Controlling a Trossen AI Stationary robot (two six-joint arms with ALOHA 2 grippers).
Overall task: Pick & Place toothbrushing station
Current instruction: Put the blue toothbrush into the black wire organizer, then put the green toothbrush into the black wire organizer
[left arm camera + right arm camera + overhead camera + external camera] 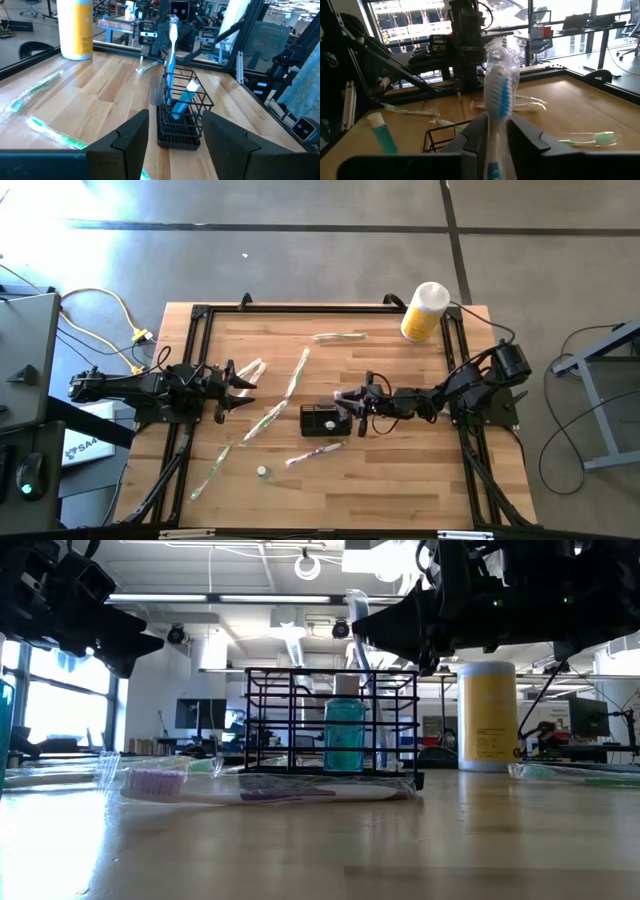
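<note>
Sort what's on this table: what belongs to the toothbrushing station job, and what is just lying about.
Job in hand:
- black wire station
- blue-and-white toothbrush standing in it, between the right gripper's fingers
- teal tube in the station

Lying about:
- yellow bottle
- wrapped toothbrushes scattered on the table, e.g.
- left gripper, waiting apart

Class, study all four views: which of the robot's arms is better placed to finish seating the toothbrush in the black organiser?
Right. The right gripper sits directly over the black organiser with the blue-and-white toothbrush between its fingers. The left gripper waits open, well off to the side.
</note>
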